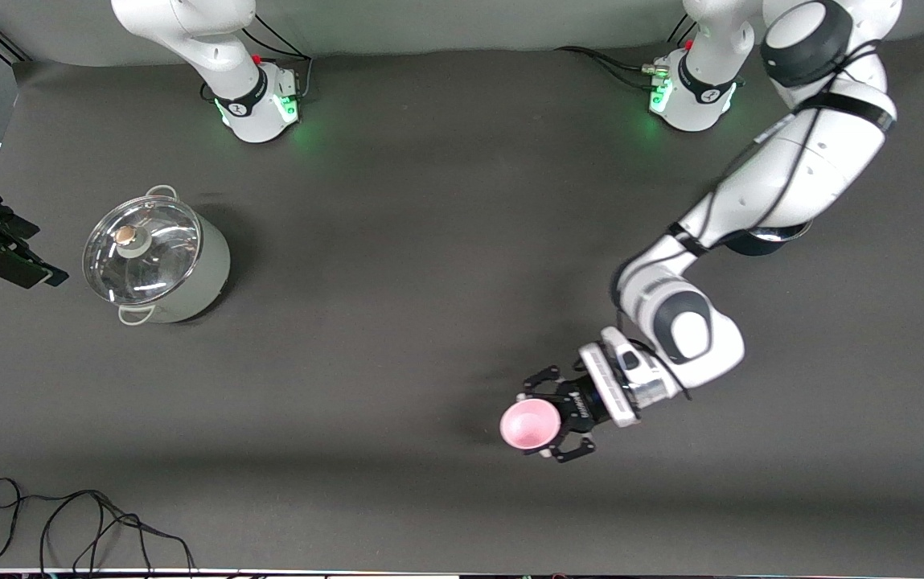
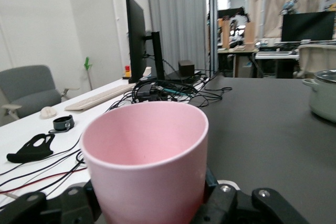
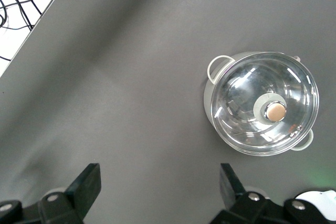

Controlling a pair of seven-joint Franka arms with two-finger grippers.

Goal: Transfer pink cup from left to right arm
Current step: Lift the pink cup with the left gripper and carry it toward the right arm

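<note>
A small pale-pink cup (image 1: 527, 424) is clamped in the left gripper (image 1: 560, 420), whose splayed black claw fingers (image 2: 239, 203) close around the lower wall of the cup. The cup is upright with its open mouth up, and looks empty. On a clock face laid over the front view, the cup sits at about five o'clock, over bare dark table (image 1: 429, 241) in the part nearest the front camera, toward the left arm's end. The cup hangs well above the table.

The right gripper (image 3: 157, 192) stands wide open and holds nothing. It waits at about nine o'clock, at the edge of the front view, well apart from the cup. It is near a lidded pot (image 1: 154, 259) with a glass lid (image 3: 265, 110), which sits on the table at about nine o'clock.

The handover has not begun. Likely risks: the claw covers much of the lower wall, leaving mainly the rim area for the right gripper's fingers, so they could foul the claw. Releasing before the second grip is firm would drop the cup. The right arm could also clip the pot.
</note>
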